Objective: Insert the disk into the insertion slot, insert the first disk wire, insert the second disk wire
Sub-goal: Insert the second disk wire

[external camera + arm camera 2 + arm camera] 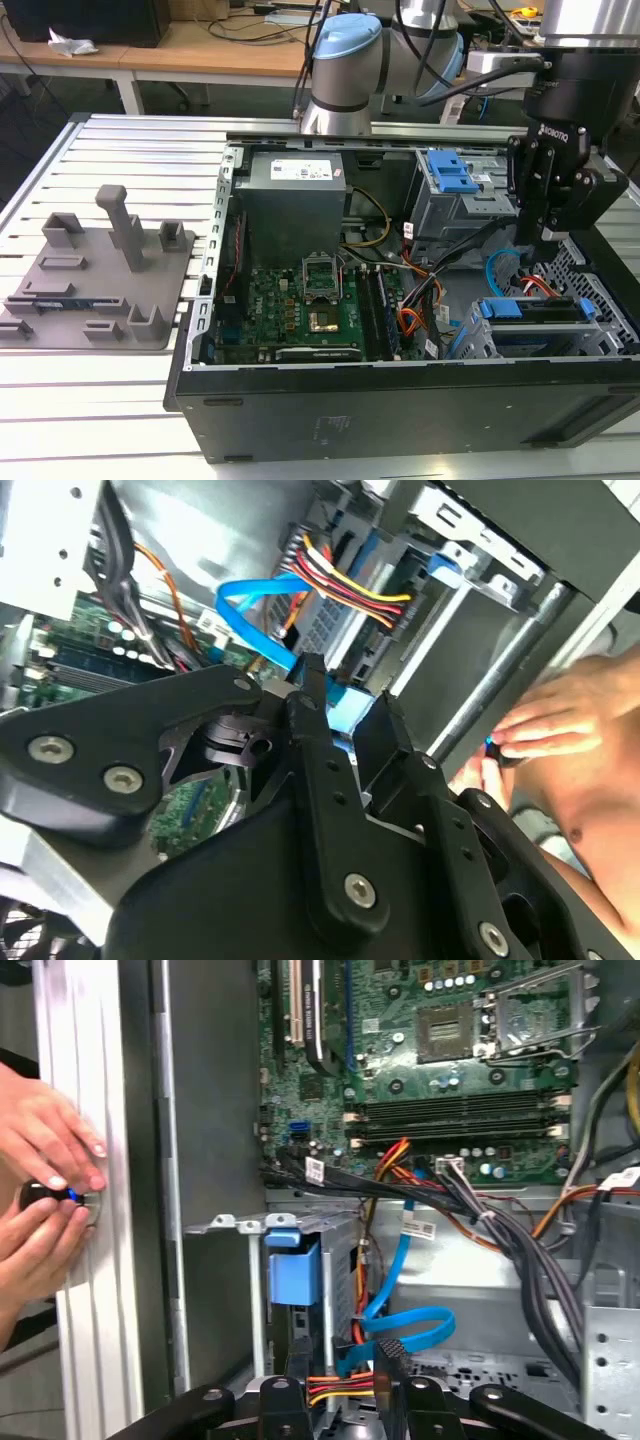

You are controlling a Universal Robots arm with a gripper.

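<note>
Ext. view: we see the gripper [545, 235] hanging over the open PC case [400, 400] at the exterior view's right, just above the insertion slot [470, 340]. The disk [535, 308] sits in that low cage, its blue carrier frame showing at the top edge. A light-blue wire [492, 268] and an orange one loop up beside the fingers. We can't tell from here how wide the jaws stand. The taller cage w/ blue latch [450, 175] stands behind. The motherboard [300, 310] lies mid-case, and a grey fixture tray [95, 290] rests on the table [130, 150] at the exterior view's left, well apart.

2nd wrist view: we see two black fingers [325, 780] close together w/ a narrow gap, and a blue piece [352, 712] shows between the tips. Whether they pinch it we can't tell. The blue wire [255, 610] curves ahead, next to a red-yellow-black power bundle [345, 580]. A person's hands [545, 725] hold a small dark item at the case edge.

1st wrist view: fingertips [385, 1360] reach the blue wire [410, 1325] and the power bundle [340, 1385] by the slot [300, 1225], w/ the disk's blue frame [293, 1270] inside. The hands [45, 1190] rest outside the case wall.
</note>
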